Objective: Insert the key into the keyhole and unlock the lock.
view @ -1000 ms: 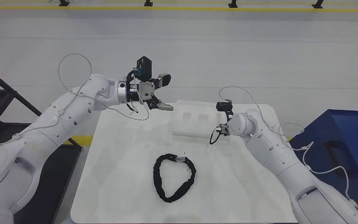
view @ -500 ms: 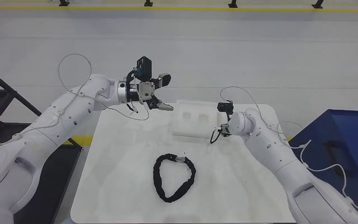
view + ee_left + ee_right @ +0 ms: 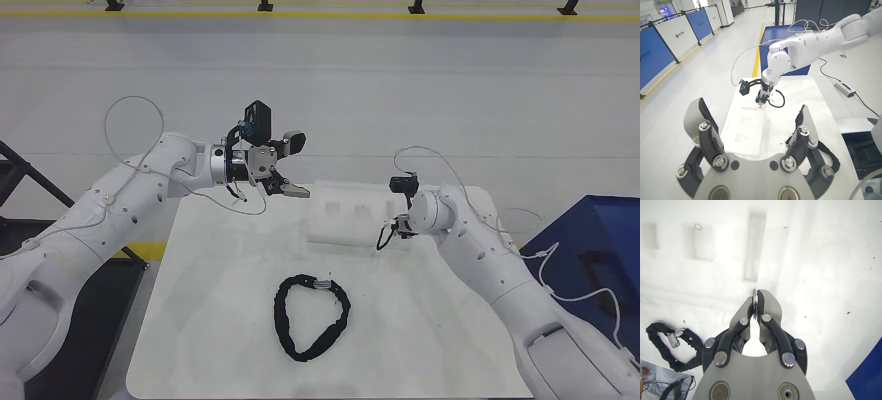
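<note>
— Where is the key to be found?
— The key (image 3: 755, 310) is pinched edge-on between the jaws of the right gripper (image 3: 755, 294), which are clenched on it. Its tip is pointed down at the white foam block (image 3: 719, 279), just beside the end of a long narrow slot (image 3: 754, 247) at the block's right end.

— And the lock?
— The lock (image 3: 673, 340), a silver cylinder, is fitted on a black sleeved chain (image 3: 312, 318). The chain is laid in a closed loop on the counter (image 3: 210, 300), in front of the foam block and well apart from the key.

— What else is carried by the foam block?
— Two squarish recesses are cut beside the slot, and a small wire ring (image 3: 698, 226) is seen at the rim of the recess next to it.

— How is the other arm placed?
— The left gripper (image 3: 752, 104) is held in the air off the block's other end, above the counter's far left corner. Its jaws are released and spread wide. A blue cabinet (image 3: 600, 230) is stood on the floor off the counter's right side.
</note>
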`<state>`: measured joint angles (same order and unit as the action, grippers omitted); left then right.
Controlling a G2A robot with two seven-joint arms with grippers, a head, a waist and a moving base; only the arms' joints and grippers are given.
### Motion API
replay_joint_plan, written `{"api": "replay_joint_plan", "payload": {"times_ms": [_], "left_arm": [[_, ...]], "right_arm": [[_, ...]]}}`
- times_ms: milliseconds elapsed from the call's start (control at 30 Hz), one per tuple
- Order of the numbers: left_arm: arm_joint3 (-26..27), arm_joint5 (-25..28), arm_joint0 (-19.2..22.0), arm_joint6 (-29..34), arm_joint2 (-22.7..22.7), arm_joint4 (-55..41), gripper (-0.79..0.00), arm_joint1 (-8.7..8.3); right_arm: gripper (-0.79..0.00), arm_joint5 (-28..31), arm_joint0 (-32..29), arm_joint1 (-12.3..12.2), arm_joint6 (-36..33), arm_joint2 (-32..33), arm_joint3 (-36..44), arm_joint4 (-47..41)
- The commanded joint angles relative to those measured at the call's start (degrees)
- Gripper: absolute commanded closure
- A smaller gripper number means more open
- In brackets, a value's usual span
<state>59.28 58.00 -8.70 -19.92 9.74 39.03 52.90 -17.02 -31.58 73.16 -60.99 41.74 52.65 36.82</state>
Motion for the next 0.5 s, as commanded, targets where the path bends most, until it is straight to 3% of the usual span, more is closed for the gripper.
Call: {"api": "replay_joint_plan", "payload": {"times_ms": [0,467], "left_arm": [[0.00,0.00,0.00,0.00,0.00,0.00,-0.785,0.00],[0.00,0.00,0.00,0.00,0.00,0.00,-0.785,0.00]], "right_arm": [[0.000,0.83,-0.65,-0.44,-0.79,1.62,2.26,-1.50],[0.000,15.85,-11.59,-5.10,-5.15,18.76,23.34,-19.90]]}}
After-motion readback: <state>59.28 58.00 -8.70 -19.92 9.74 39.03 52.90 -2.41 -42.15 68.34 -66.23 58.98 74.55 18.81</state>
